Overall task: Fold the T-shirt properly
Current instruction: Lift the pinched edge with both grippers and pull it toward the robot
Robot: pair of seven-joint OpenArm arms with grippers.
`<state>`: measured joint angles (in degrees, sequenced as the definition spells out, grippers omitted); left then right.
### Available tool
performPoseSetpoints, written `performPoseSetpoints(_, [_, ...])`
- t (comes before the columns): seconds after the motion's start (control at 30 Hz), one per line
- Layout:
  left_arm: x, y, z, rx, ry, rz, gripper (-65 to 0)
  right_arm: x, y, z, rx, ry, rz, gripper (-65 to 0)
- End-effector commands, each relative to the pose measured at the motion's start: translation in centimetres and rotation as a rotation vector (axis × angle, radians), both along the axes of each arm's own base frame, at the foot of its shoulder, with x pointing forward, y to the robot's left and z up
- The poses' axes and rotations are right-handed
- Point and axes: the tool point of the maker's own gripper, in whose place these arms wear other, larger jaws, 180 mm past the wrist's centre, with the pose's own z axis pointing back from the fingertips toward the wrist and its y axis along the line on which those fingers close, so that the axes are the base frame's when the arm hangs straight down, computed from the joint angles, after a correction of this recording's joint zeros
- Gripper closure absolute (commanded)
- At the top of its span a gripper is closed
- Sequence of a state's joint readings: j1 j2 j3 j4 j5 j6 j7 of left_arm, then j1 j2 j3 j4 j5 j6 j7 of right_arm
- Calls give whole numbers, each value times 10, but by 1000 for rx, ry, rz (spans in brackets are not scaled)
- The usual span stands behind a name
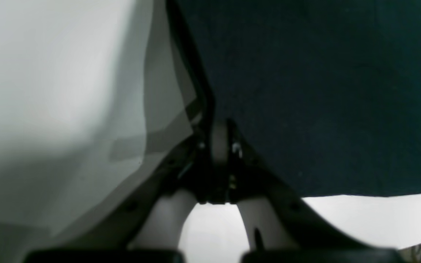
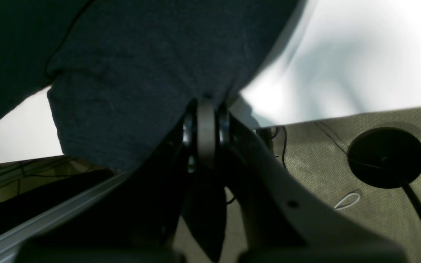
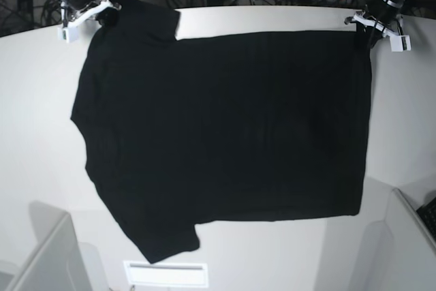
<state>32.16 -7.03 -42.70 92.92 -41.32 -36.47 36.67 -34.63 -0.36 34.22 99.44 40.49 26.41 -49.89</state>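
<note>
Base view is showing my right gripper (image 3: 103,9) at the far left corner, pinching the T-shirt (image 3: 225,134) shut at a sleeve. Between my arms the black shirt is spread out across the white table (image 3: 34,100) with its far edge lifted, plain side up. At the far right corner my left gripper (image 3: 364,31) is clamping the hem corner closed.

White table (image 3: 41,120), black T-shirt (image 3: 225,134) partly lifted
</note>
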Motion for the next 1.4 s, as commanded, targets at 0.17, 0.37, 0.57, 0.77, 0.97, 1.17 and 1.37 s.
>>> performPoseSetpoints(0.17, [7,1,11,9,-42,-13,0,5,-3,13,-49,-17,27,0])
performPoseSetpoints(0.37, [14,-2,20,22,-69,-26,0,35,-3,49,-111,-139,70,0])
performPoseSetpoints(0.57, [35,5,34,33,-119,29,0,56,-2,63,-124,-203,74,0])
performPoseSetpoints(0.77, [50,3,37,26,-115,14,0,75,-2,71,-127,-238,82,0])
performPoseSetpoints(0.97, [73,-2,43,15,-121,-11,0,101,-1,81,-127,-265,102,0])
performPoseSetpoints(1.17, [88,-1,52,15,-163,-8,0,122,1,91,-126,-289,119,0])
performPoseSetpoints(1.37, [102,12,59,-2,-177,92,0,146,0,108,-135,-353,119,0])
